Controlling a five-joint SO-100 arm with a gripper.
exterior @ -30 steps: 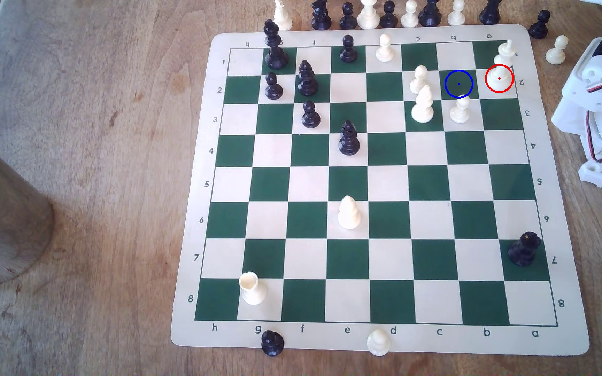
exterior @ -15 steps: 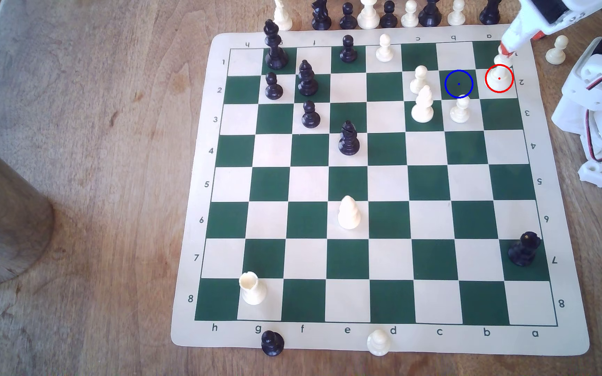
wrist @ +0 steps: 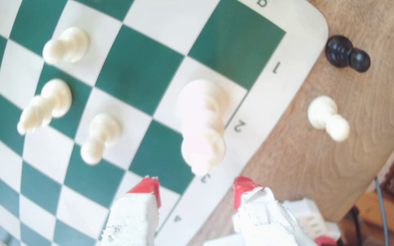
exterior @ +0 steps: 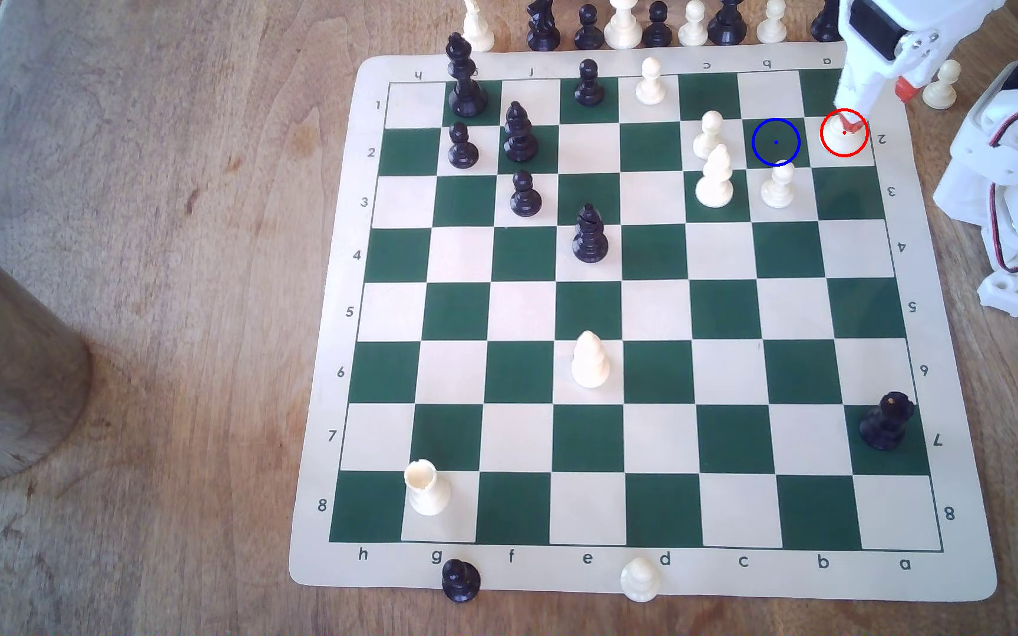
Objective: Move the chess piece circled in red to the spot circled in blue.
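Approaching the king [wrist: 202, 125], standing upright on the red-ringed cream square at the board's [exterior: 323, 575] edge, by the rank-2 label. Holding the gripper [wrist: 194, 189] spread, red tips either side of the crown and apparently not yet touching. Descending straight, aiming the pads at the slim body below the collar. Still to come: closing squarely, lifting well clear. After that, carrying to the blue-ringed green square [exterior: 776, 142] just beside, avoiding the cream pawn [exterior: 778, 185] bordering it.

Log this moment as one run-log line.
phase: approach | pincer: open, above the king, not gripping | king: upright on the red-ringed cream square | blue-ringed square: unoccupied | move: not yet done
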